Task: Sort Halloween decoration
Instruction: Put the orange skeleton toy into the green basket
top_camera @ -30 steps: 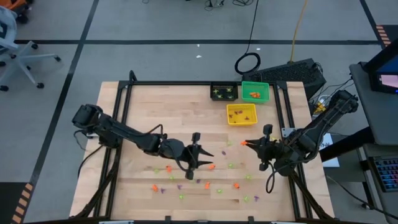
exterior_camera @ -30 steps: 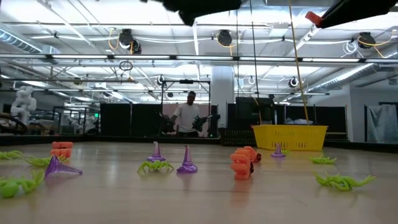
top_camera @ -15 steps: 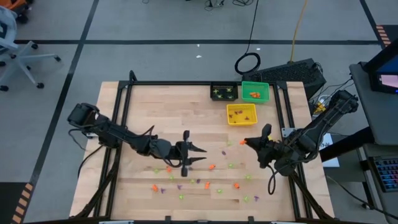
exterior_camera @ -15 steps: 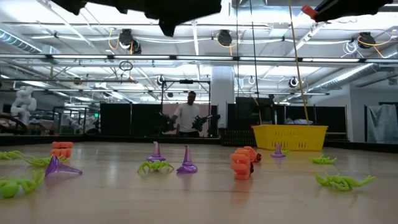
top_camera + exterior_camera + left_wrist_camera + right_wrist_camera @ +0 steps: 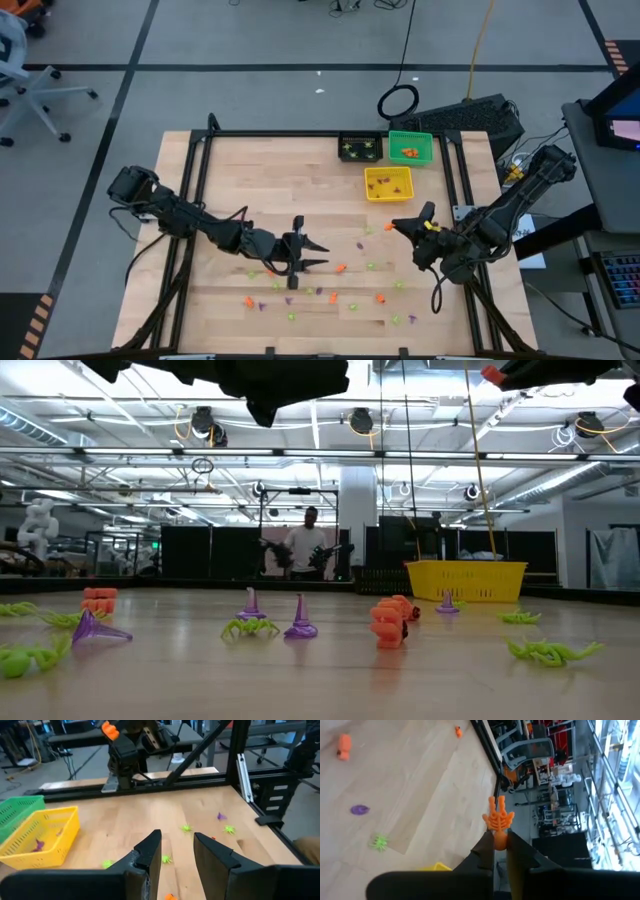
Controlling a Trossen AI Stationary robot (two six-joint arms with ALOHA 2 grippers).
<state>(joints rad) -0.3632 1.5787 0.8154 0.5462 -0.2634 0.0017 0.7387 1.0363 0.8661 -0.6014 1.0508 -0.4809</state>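
Though unlabelled, orange skeleton (image 5: 498,819) (clamped)

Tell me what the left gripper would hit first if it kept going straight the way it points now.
Probably nothing at once: the left gripper points toward the right side of the table, with bare wood just ahead. Farther along lie a green spider and, beyond, the right gripper with its orange skeleton. Depth is unclear.

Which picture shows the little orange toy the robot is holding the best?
The right wrist view: the orange skeleton fills the middle, pinched between the right gripper's jaws, ribs and arms clear. The high view shows only an orange speck at that gripper. The low view catches an orange bit at the top edge. The left wrist view shows an orange blob far off.
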